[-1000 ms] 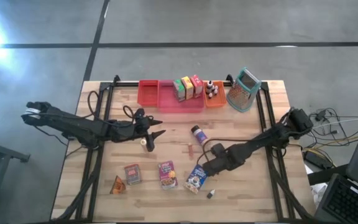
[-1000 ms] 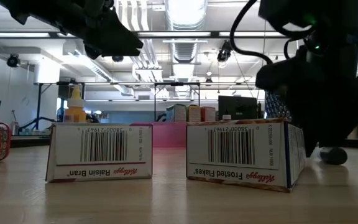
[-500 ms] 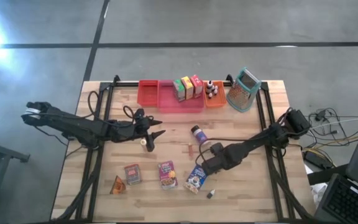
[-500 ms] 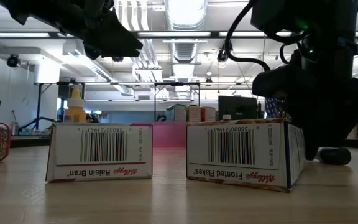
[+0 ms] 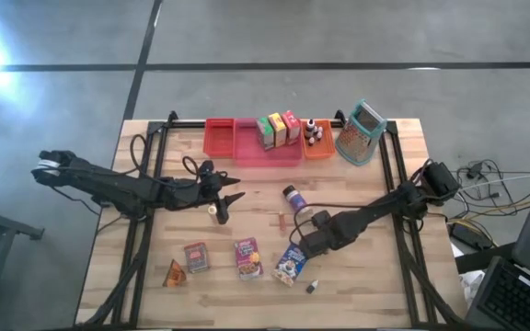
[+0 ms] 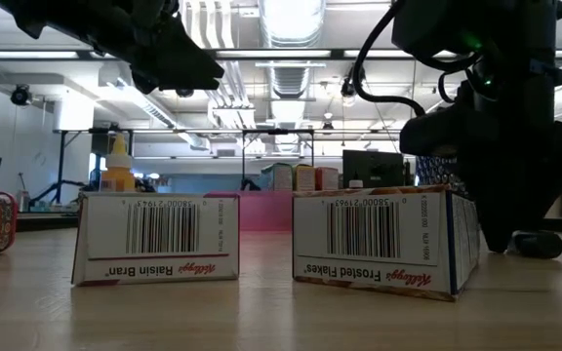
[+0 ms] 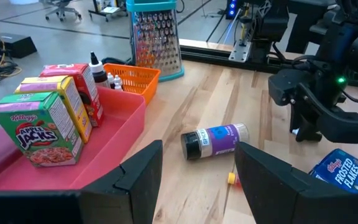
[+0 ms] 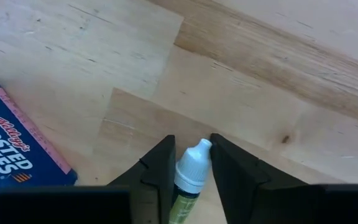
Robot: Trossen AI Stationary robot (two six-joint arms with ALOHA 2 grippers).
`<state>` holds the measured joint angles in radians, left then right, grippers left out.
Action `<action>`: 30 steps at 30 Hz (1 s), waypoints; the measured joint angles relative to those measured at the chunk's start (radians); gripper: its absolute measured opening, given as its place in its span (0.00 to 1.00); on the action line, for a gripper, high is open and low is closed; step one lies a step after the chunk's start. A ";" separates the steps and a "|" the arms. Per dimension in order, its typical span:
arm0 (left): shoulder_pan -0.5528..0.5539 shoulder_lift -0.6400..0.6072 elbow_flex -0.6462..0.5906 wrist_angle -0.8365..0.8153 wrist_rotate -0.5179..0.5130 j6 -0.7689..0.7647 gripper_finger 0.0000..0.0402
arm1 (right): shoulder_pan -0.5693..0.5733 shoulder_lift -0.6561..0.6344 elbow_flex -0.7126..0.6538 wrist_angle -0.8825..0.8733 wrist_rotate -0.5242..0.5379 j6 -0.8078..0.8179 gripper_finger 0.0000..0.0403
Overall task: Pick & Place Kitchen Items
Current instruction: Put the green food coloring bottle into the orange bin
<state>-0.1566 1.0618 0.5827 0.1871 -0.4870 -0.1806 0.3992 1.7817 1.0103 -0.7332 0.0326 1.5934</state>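
My right gripper [image 5: 304, 242] points down at the table, just behind the blue Frosted Flakes box [image 5: 290, 264], and is closing on a small white-capped bottle [image 8: 191, 169]. My left gripper [image 7: 197, 174] hangs open above the table, left of the purple-labelled jar [image 7: 215, 140], which lies on its side. A Raisin Bran box [image 5: 247, 257], a red box [image 5: 196, 256] and an orange wedge [image 5: 174, 273] lie along the near side. Three boxes [image 5: 278, 129] stand in the pink tray [image 5: 267, 153], and tiny white-capped bottles and a larger dark-capped one [image 5: 314, 131] stand in the orange tray. My right gripper has the small bottle between its two fingers [image 8: 161, 168], at the white cap and neck [image 8: 194, 163]. The fingers come from above, pointing down, one on each side of the bottle. The bottle lies along the wooden tabletop; its greenish body runs back out of sight between the fingers.
A red tray [image 5: 219, 136] adjoins the pink one at the far edge. A metal grater [image 5: 361, 133] stands at the far right. A tiny dark item [image 5: 312, 287] lies near the front edge and a small yellow piece [image 5: 214, 211] under my left gripper. Bare wood lies at the right.
My right hand has tipped a little where it stands behind the Frosted Flakes box, without leaving its place. The boxes, jar and trays have stayed where they were.
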 joint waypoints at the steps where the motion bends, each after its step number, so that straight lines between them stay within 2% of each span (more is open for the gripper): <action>1: 0.000 0.000 0.000 0.000 0.000 0.000 0.51 | 0.000 0.000 0.000 0.000 0.000 0.000 0.21; 10: 0.000 0.000 0.000 0.000 0.000 0.000 0.51 | 0.001 0.000 0.000 0.000 -0.009 -0.042 0.08; 15: 0.000 0.000 0.000 0.000 0.000 0.000 0.51 | -0.016 0.000 0.000 -0.001 -0.019 -0.158 0.07; 18: 0.000 0.000 0.000 0.000 0.000 -0.005 0.51 | -0.049 0.000 0.000 -0.012 -0.042 -0.253 0.11; 24: 0.000 0.000 0.000 -0.002 0.000 -0.006 0.51 | -0.126 0.002 0.013 -0.017 -0.155 -0.538 0.25; 30: 0.000 0.000 0.000 -0.002 0.000 -0.003 0.51 | -0.135 0.002 0.100 -0.034 -0.162 -0.783 0.38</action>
<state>-0.1569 1.0618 0.5827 0.1852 -0.4870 -0.1833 0.2644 1.7836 1.1108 -0.7675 -0.1289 0.8103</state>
